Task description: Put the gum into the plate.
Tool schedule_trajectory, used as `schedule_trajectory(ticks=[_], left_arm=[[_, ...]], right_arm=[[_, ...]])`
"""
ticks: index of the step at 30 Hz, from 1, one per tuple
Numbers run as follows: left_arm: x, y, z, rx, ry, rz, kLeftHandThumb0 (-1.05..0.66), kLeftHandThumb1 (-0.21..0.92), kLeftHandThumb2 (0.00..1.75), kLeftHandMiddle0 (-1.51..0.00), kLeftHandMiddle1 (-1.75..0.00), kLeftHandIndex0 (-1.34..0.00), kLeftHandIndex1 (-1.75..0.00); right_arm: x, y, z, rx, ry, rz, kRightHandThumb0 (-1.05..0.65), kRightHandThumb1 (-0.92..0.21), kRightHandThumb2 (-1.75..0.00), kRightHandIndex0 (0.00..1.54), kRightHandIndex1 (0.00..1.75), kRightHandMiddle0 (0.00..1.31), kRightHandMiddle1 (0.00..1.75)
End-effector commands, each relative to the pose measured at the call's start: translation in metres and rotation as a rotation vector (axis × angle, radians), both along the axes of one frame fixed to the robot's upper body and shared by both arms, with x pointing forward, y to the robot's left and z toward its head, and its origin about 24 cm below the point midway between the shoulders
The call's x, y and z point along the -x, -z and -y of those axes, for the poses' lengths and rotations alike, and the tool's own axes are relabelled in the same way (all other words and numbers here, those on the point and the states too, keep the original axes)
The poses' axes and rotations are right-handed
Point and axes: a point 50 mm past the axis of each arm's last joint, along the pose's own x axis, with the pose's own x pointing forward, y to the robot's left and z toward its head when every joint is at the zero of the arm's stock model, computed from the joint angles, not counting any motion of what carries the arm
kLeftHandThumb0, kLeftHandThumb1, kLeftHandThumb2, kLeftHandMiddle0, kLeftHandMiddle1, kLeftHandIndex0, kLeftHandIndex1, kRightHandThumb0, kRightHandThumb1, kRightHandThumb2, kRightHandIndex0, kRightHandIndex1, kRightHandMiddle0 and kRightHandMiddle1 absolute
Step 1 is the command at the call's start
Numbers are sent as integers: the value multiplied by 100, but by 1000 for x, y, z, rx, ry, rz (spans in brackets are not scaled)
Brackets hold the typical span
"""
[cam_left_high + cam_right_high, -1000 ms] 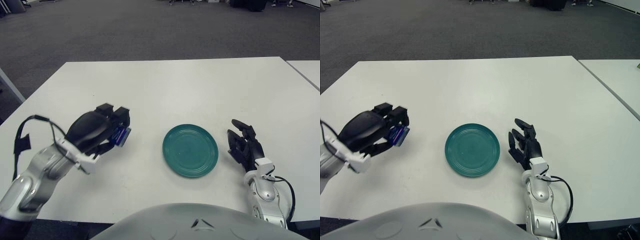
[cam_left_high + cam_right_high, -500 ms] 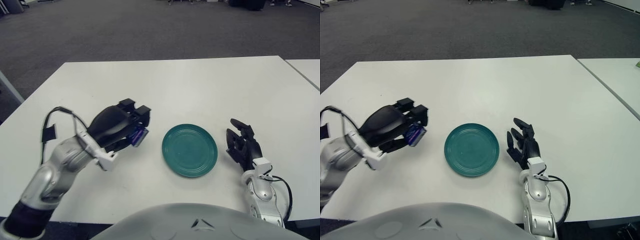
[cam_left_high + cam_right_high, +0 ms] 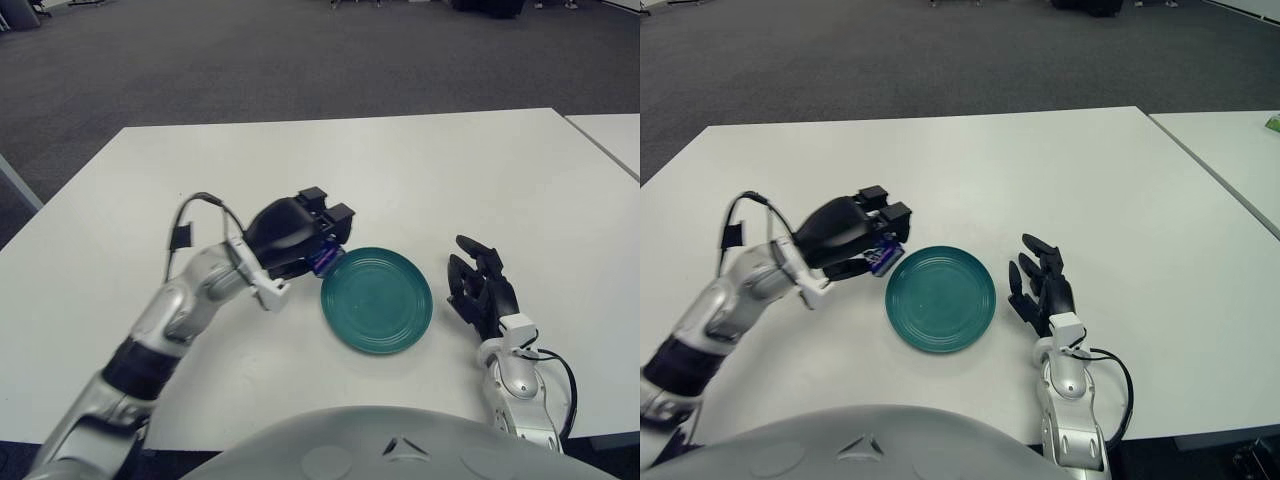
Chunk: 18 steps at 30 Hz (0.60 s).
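A round teal plate [image 3: 377, 300] lies on the white table [image 3: 400, 170], near its front edge. My left hand [image 3: 300, 235] is shut on a small blue gum pack [image 3: 324, 261] and holds it just above the table at the plate's left rim. The pack also shows in the right eye view [image 3: 883, 261], mostly hidden by the fingers. My right hand [image 3: 480, 290] rests on the table to the right of the plate, fingers spread, holding nothing.
A second white table [image 3: 612, 140] stands at the far right, across a narrow gap. Dark carpet [image 3: 250, 60] lies beyond the table. My own grey torso [image 3: 380, 445] fills the bottom edge.
My left hand has carried the gum pack to the right, from well left of the plate to its left rim. The right hand has stayed put.
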Motion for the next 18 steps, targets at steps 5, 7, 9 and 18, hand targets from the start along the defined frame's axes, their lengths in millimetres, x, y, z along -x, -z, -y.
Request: schedule_trajectory(ticks=[5, 7, 9, 18], left_arm=[[-7, 0, 21, -1, 81, 14, 0, 11, 151, -79, -162, -56, -175], [-8, 3, 25, -5, 101, -2, 0, 11, 150, -80, -160, -56, -175], [-8, 7, 29, -9, 114, -18, 0, 11, 150, -80, -159, -56, -175], [-8, 12, 44, -68, 158, -19, 0, 14, 150, -74, -167, -55, -175]], right_arm=[[10, 25, -11, -53, 1, -135, -71, -92, -64, 31, 28, 0, 71], [9, 24, -12, -58, 8, -129, -70, -92, -63, 32, 29, 0, 71], [9, 23, -14, -59, 11, -125, -69, -92, -63, 32, 29, 0, 71], [11, 21, -18, -75, 26, -117, -67, -92, -64, 30, 28, 0, 69]])
